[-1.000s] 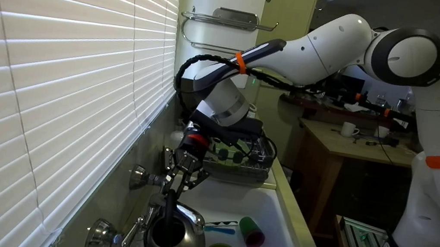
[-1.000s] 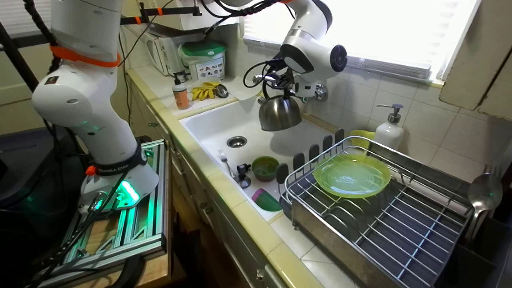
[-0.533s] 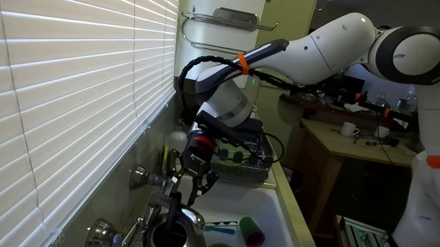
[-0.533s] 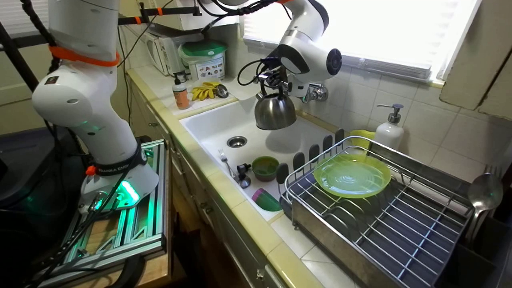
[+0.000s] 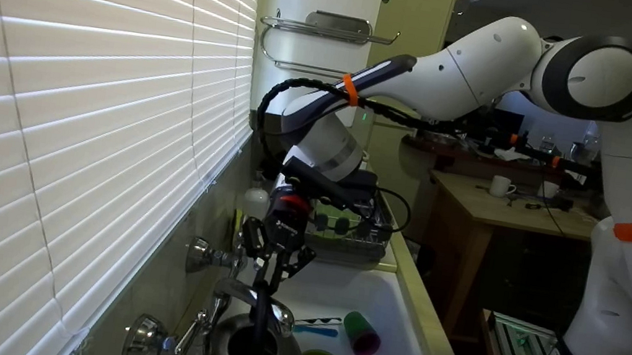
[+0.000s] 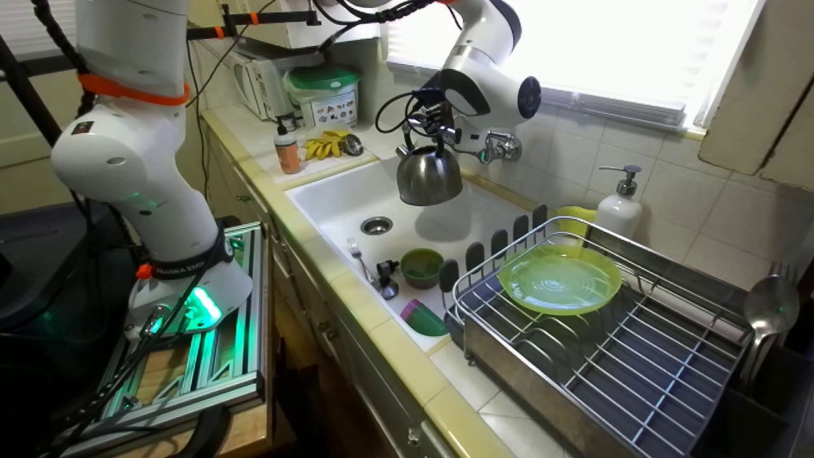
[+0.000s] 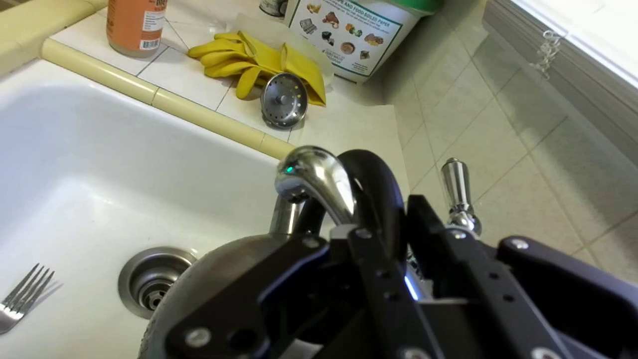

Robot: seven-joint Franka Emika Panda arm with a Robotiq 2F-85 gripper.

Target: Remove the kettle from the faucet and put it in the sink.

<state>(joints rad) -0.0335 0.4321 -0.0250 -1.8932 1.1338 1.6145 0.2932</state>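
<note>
Wrist view, L to R: sink is the target; kettle hangs above it, base not touching the floor; faucet spout appears to pass thru the loop of the black handle, so the loop prob. must slide off the spout tip before lowering; gripper is clamped on that handle, likely b/c it offers the slimmest grip pt. Wt. split btwn gripper & spout: cannot tell. In an exterior view, L to R: fork, dark-and-metal item (type unclear), green bowl & tipped green cup lie in the sink, away from the wall. Est.: sliding off the tip brings the kettle toward the bowl, so verify clearance before set-down. Dish rack, at R, limits travel that way.
</note>
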